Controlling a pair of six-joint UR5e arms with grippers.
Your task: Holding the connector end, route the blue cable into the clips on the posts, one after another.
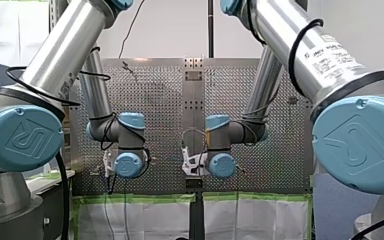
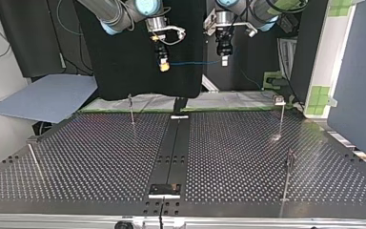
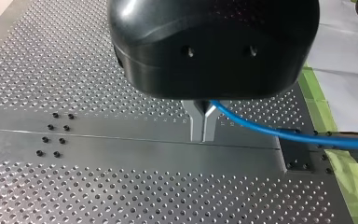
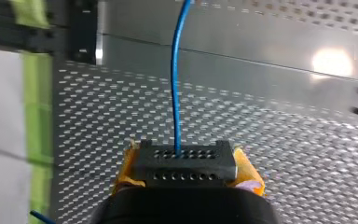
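Note:
High above the far edge of the perforated table (image 2: 100, 157), the blue cable (image 2: 190, 62) stretches between my two grippers. My right gripper (image 2: 163, 64), with yellow pads (image 4: 247, 168), is shut on the black connector (image 4: 184, 163). The cable (image 4: 176, 93) runs straight out ahead of it. My left gripper (image 3: 204, 126) has its metal fingers shut on the cable (image 3: 279, 134), which trails off to one side. In the top view my left gripper (image 2: 224, 59) hangs at the right of the other one. Thin posts (image 2: 131, 109) (image 2: 281, 117) (image 2: 288, 179) with clips stand on the table, apart from the cable.
Another short post (image 2: 34, 160) leans at the top view's left. A dark rail (image 2: 174, 148) runs down the table's middle to a black block (image 2: 164, 191). A grey-blue sheet (image 2: 47, 98) lies off the table's far left. Green tape (image 3: 317, 102) marks the table's far edge.

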